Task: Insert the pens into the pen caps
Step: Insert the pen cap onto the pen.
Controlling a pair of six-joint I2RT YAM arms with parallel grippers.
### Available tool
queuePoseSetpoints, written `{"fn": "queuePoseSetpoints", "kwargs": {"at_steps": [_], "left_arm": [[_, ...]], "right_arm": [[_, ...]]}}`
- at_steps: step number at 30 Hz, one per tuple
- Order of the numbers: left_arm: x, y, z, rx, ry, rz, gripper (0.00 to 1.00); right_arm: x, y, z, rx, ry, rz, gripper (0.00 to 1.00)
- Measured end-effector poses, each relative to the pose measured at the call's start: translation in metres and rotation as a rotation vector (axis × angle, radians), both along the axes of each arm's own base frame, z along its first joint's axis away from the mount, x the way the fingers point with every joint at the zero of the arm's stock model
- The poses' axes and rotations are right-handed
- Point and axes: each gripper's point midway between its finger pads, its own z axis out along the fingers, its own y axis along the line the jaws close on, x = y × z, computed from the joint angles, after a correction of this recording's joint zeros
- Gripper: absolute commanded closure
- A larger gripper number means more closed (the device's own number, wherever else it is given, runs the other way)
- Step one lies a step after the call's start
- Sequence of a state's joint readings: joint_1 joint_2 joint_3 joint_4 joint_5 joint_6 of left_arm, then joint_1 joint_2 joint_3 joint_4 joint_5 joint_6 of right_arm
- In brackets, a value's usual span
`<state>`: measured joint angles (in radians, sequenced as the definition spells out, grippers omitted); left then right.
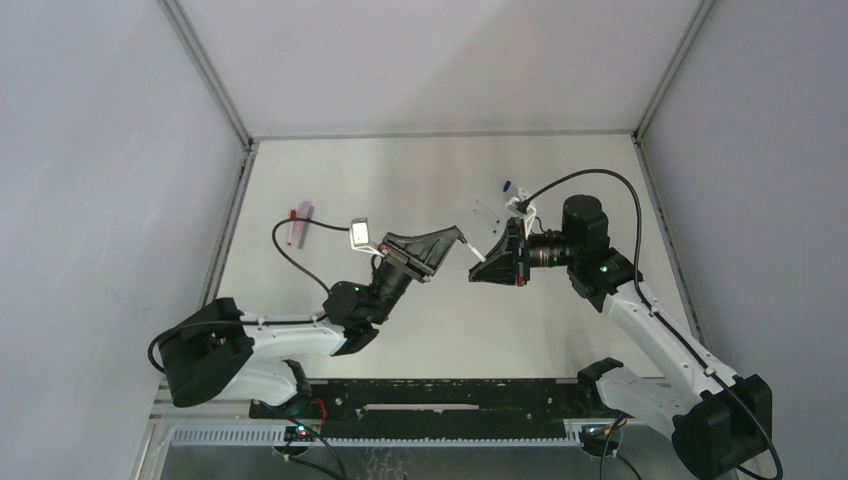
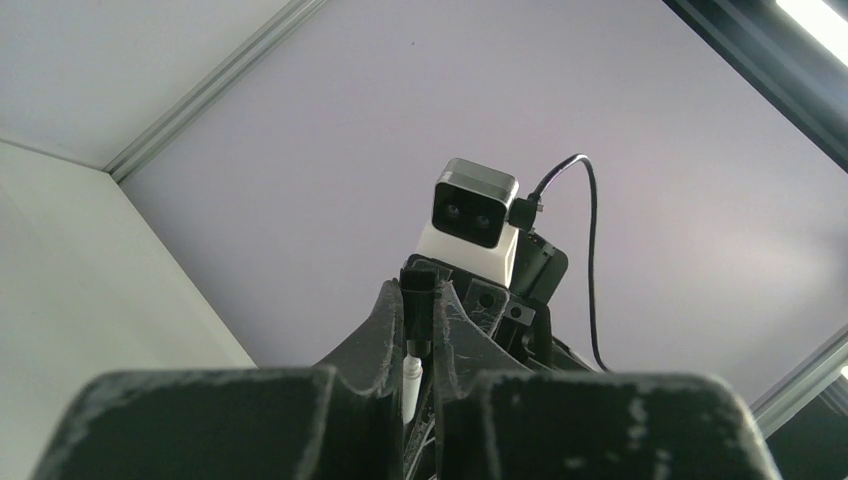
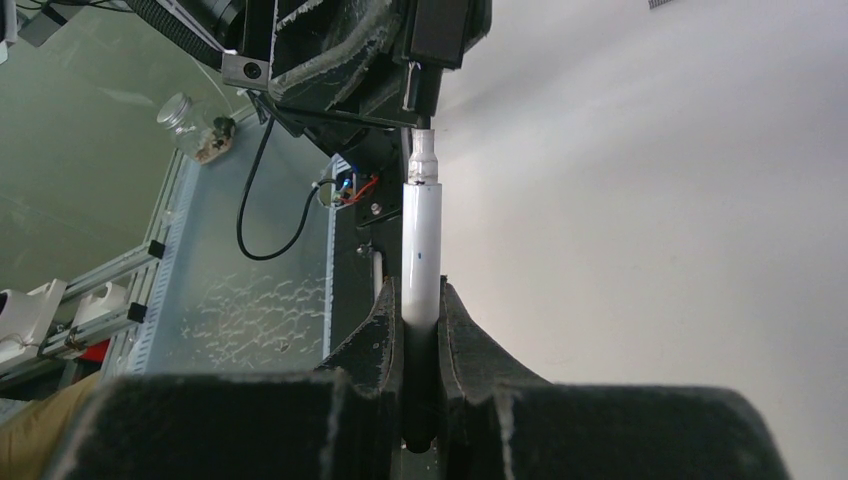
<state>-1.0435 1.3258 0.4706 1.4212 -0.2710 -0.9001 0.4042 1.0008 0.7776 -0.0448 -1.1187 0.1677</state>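
My right gripper (image 1: 477, 270) (image 3: 421, 300) is shut on a white stick pen (image 3: 421, 240) (image 1: 479, 254), held above the table's middle. The pen's narrow tip points at a short dark cap (image 3: 440, 30) (image 2: 420, 300). My left gripper (image 1: 461, 237) (image 2: 420, 305) is shut on that cap. In the left wrist view the pen's white tip (image 2: 410, 385) sits just below the cap's mouth, and I cannot tell whether it is touching. A pink marker (image 1: 301, 222) and a thin red pen (image 1: 292, 214) lie at the far left. A blue cap (image 1: 507, 185) and pale stick pens (image 1: 487, 212) lie behind the right gripper.
Grey enclosure walls stand on the left, right and back. The right arm's black cable (image 1: 580, 175) loops over the far right of the table. The left arm's cable (image 1: 285, 250) hangs near the pink marker. A black rail (image 1: 430, 395) runs along the near edge.
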Motion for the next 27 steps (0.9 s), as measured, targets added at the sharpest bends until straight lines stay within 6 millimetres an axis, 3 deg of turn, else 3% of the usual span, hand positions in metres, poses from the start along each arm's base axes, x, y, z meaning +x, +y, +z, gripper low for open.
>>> {"fn": "queuePoseSetpoints", "kwargs": {"at_steps": [27], "left_arm": [[0.007, -0.013, -0.002, -0.042, 0.042, 0.005, 1.00]], "right_arm": [[0.007, -0.004, 0.000, -0.003, 0.007, -0.055, 1.00]]}}
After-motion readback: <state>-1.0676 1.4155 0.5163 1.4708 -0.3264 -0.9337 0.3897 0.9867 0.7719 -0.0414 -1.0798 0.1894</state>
